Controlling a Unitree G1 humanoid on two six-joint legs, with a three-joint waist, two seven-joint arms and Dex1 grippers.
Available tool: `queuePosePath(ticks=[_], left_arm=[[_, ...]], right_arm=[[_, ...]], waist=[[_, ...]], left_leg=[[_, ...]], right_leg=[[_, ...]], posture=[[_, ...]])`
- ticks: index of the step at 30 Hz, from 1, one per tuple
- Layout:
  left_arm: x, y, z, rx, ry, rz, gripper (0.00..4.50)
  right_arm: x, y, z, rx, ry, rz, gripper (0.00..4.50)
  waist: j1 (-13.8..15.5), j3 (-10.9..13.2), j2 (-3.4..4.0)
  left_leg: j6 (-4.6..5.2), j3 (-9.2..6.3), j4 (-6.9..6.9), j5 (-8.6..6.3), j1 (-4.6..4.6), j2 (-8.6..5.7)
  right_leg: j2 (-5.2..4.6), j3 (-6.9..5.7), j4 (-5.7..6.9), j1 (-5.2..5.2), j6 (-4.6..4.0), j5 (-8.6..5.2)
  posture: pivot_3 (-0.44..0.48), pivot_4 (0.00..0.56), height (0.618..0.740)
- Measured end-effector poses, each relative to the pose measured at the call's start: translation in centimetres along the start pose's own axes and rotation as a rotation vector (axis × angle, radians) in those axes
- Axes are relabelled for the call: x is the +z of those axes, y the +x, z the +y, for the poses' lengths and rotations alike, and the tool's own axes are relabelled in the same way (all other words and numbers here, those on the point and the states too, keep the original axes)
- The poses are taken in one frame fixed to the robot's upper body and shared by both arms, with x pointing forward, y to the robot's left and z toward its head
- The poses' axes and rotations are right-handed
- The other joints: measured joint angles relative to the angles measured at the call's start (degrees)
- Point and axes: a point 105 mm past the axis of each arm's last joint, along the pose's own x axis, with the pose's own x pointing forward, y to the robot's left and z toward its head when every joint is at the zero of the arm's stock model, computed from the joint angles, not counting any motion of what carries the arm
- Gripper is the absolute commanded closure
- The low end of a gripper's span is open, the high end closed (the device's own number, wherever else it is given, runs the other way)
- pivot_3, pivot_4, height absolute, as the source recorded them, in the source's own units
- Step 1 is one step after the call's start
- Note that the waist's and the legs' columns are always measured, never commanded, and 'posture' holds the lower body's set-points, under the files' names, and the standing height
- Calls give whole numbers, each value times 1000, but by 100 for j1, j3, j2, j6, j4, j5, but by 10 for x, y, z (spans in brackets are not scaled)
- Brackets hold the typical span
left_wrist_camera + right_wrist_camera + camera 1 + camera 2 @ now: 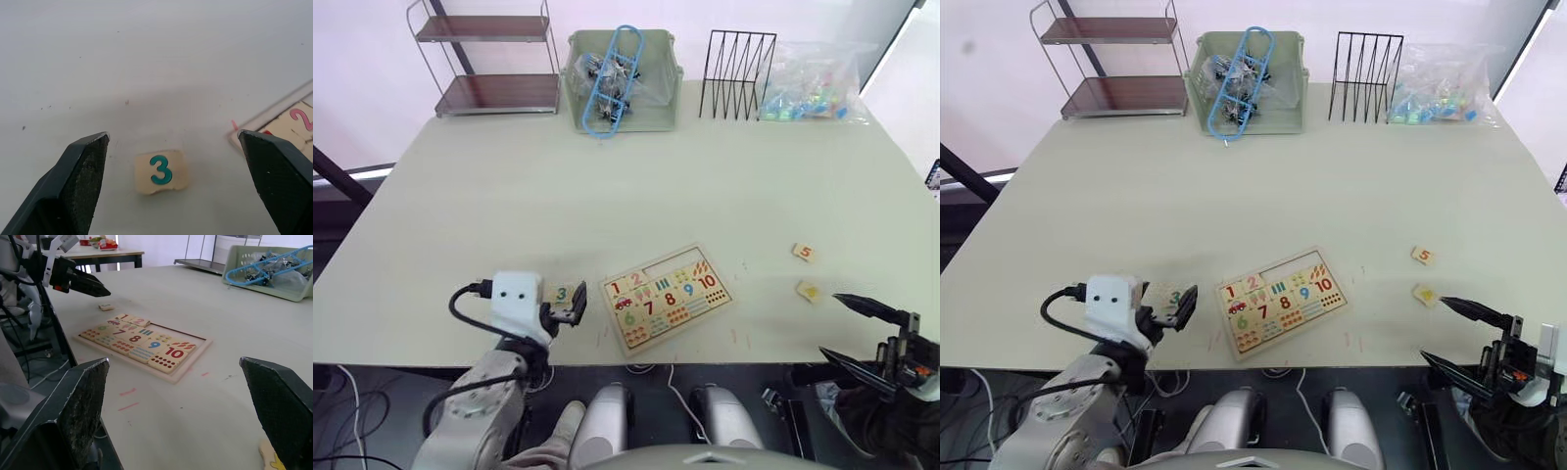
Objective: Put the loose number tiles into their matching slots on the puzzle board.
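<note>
the pale table (636,186) fills the scene. the puzzle board (667,297) lies near its front edge, with tiles 1 and 2 already in the top row. the 3 tile (160,171) lies flat on the table, at 9 o'clock from the board, just beside it. the left gripper (178,183) is wide open over this tile and holds nothing. the 5 tile (804,253) and another tile (809,291) lie at 3 o'clock from the board, well apart. the right gripper (854,330) is open and empty near the front edge. at the far edge stand a shelf (489,59), a green basket (622,69), a black wire rack (737,61) and a clear bag (813,83).
</note>
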Motion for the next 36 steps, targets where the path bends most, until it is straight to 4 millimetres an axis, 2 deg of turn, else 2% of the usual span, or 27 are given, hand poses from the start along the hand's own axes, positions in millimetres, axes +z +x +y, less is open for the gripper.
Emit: queuePosePath(ticks=[4, 7, 9, 10, 13, 20, 24, 31, 36], left_arm=[[4, -4, 8, -103, 55, -41, 47], [1, -7, 7, -229, 90, -46, 47], [4, -3, 23, -346, 143, -63, 47], [5, -3, 24, -349, 144, -65, 47], [14, -1, 35, -563, 258, -75, 47], [23, 7, 56, -904, 387, -38, 47], [17, 8, 65, -1095, 470, 17, 47], [15, 30, 70, -1162, 587, 61, 47], [2, 39, 72, -1188, 633, 90, 47]], right_arm=[[0, 0, 0, 5, -5, -1, 0], [-1, 0, 2, 10, -4, -1, 0], [-2, 0, 6, 22, -2, -1, 0], [-2, 0, 6, 23, -2, -1, 0], [-2, 2, 10, 37, 2, -5, 0], [-3, 7, 14, 50, 1, -20, 0], [-2, 7, 16, 50, -10, -22, 0], [-3, 9, 17, 44, -8, -29, 0], [-2, 10, 16, 51, -19, -32, 0]], waist=[[-7, 0, 1], [-9, 0, 1], [6, -1, 4], [2, -1, 4], [-7, 0, 4], [-10, 2, 7], [-10, 3, 7], [-6, 5, 7], [-19, 5, 7]], left_leg=[[0, 1, -1, 0, 0, 7], [1, 6, -1, -1, 0, 10], [1, 11, -1, -1, 0, 12], [1, 11, -1, -1, -1, 13], [1, 22, -1, -1, -2, 22], [1, 27, -2, -1, -1, 29], [1, 28, -3, -1, -1, 31], [1, 29, -2, -1, -1, 32], [1, 28, -2, -1, -2, 31]], right_leg=[[-3, 0, -1, 0, 0, 0], [-3, -1, -3, 0, 0, 0], [-1, -16, -2, -1, 1, -7], [0, -18, -2, -1, 1, -7], [-1, -14, -2, -2, -3, -7], [6, -14, -2, -3, -3, -7], [7, -13, -2, -3, -6, -4], [9, -10, 0, -3, -11, 0], [15, -9, 2, -3, -18, 4]], posture=[[0, 150, 740], [0, 150, 740], [0, 150, 740], [0, 150, 740], [0, 150, 740], [0, 150, 740], [0, 150, 740], [0, 150, 740], [0, 150, 740]])
